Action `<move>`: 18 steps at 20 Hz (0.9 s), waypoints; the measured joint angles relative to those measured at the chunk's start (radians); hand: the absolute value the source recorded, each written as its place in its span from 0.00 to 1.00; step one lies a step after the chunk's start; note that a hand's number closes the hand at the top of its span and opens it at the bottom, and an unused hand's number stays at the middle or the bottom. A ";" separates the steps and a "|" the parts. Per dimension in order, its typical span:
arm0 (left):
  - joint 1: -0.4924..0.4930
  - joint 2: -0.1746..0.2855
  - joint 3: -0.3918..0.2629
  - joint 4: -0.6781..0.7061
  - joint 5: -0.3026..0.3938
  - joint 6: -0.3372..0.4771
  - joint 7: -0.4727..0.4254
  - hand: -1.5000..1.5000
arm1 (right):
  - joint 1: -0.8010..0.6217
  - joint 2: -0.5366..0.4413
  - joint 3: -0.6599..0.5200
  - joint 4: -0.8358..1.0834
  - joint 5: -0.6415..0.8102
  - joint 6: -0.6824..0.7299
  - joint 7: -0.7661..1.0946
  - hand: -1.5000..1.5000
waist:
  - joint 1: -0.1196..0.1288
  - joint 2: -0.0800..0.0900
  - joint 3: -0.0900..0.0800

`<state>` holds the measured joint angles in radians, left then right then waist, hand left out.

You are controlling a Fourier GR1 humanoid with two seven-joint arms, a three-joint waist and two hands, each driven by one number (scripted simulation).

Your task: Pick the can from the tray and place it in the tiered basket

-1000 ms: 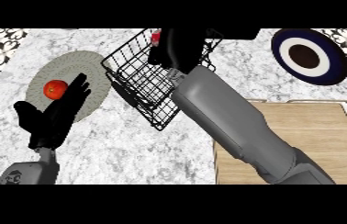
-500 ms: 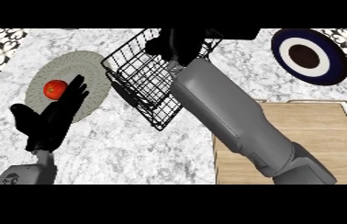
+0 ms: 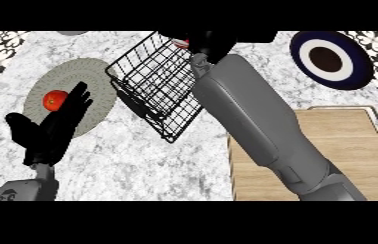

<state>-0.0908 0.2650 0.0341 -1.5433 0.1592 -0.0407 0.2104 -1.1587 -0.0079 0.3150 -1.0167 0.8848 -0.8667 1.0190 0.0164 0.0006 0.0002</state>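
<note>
You have the right hand (image 3: 214, 40) at the far edge of the desk (image 3: 148, 163), over the far right corner of the tiered basket (image 3: 148, 83). Its black fingers are curled round the can (image 3: 182, 42), of which you see only a sliver of red and white poking out at the hand's left side, just above the basket's rim. You cannot tell whether the can touches the wire.

The grey forearm (image 3: 251, 118) runs from the near right up to that hand. It crosses the left edge of the wooden tray (image 3: 332, 153), which lies near and to the right.

The basket sits tilted in your view, black wire on marble, its near corner pointing toward you.

Your left hand (image 3: 48, 133) rests at the near left, fingers straight and spread, holding nothing. Its fingertips overlap the near part of a grey plate (image 3: 96, 73), where a red fruit (image 3: 55, 99) lies just beside them.

Far right, well apart from the basket, lies a dark blue plate (image 3: 299, 58) with a white ring.
</note>
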 measured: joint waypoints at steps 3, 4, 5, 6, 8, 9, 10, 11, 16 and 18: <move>0.015 -0.011 -0.004 -0.005 -0.016 0.016 -0.008 0.50 | 0.031 -0.008 -0.047 -0.067 0.030 -0.042 0.007 0.00 | -0.014 -0.004 0.000; 0.027 -0.010 -0.003 -0.023 -0.015 0.017 0.000 0.50 | 0.053 -0.015 -0.058 -0.100 0.050 -0.047 0.015 0.00 | -0.018 -0.007 0.000; 0.035 -0.016 -0.006 -0.027 -0.019 0.023 -0.002 0.50 | 0.072 -0.026 -0.073 -0.136 0.064 -0.050 0.021 0.00 | -0.024 -0.008 0.000; 0.036 -0.013 -0.002 -0.019 -0.018 0.019 -0.008 0.50 | 0.089 -0.032 -0.087 -0.172 0.086 -0.051 0.032 0.00 | -0.030 -0.009 0.000; 0.043 -0.009 0.008 -0.025 -0.011 0.016 -0.002 0.50 | 0.132 -0.045 -0.114 -0.254 0.130 -0.045 0.047 0.00 | -0.037 -0.012 0.000; 0.055 -0.009 0.011 -0.022 -0.012 0.015 -0.014 0.50 | 0.161 -0.055 -0.128 -0.306 0.142 -0.039 0.051 0.00 | -0.042 -0.014 0.000; 0.058 -0.009 0.016 -0.022 -0.007 0.013 -0.015 0.50 | 0.196 -0.061 -0.140 -0.354 0.163 -0.031 0.058 0.00 | -0.046 -0.015 0.000; 0.074 -0.009 0.016 -0.030 -0.007 0.009 -0.020 0.50 | 0.232 -0.068 -0.150 -0.410 0.181 -0.018 0.066 0.00 | -0.051 -0.017 0.000; 0.086 -0.009 0.021 -0.044 -0.006 0.007 -0.013 0.50 | 0.433 -0.125 -0.183 -0.724 0.204 0.060 0.098 0.00 | -0.057 -0.016 0.000; 0.086 -0.012 0.023 -0.038 -0.010 0.006 -0.025 0.50 | 0.509 -0.166 -0.203 -0.851 0.183 0.096 0.106 0.00 | -0.056 -0.014 0.000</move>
<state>-0.0052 0.2534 0.0571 -1.5812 0.1489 -0.0344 0.1855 -0.6501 -0.1736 0.1117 -1.8673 1.0679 -0.7706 1.1253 -0.0399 -0.0138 0.0005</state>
